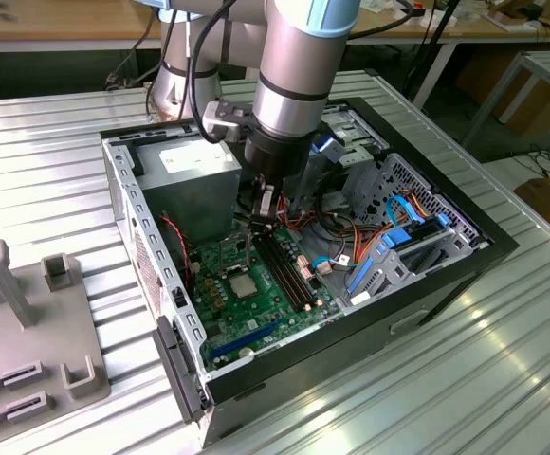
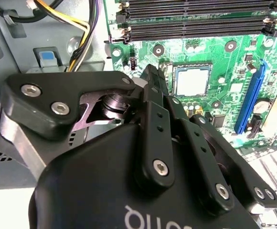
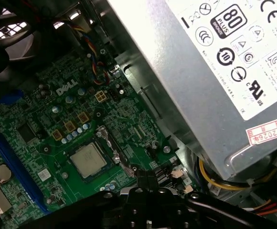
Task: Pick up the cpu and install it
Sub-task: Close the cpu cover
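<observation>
The cpu (image 1: 240, 284) lies flat in its socket on the green motherboard (image 1: 256, 318) inside the open computer case, grey top facing up. Both wrist views show the cpu (image 2: 192, 80) (image 3: 87, 160) square in the socket with a dark frame along one side. My gripper (image 1: 261, 216) hangs a little above the board, beside the socket on the power-supply side, between the socket and the memory slots' end. The gripper (image 2: 150, 74) (image 3: 146, 177) is shut, its fingers (image 2: 154, 119) pressed together with nothing visible between them. It does not touch the cpu.
The grey power-supply box (image 1: 194, 175) (image 3: 215, 62) stands close beside the gripper. Long black memory slots (image 1: 284, 265) (image 2: 196, 19) run beside the socket. Coloured cables (image 1: 327, 237) and blue drive brackets (image 1: 398, 246) crowd the exterior view's right. A grey fixture (image 1: 19, 322) sits outside the case.
</observation>
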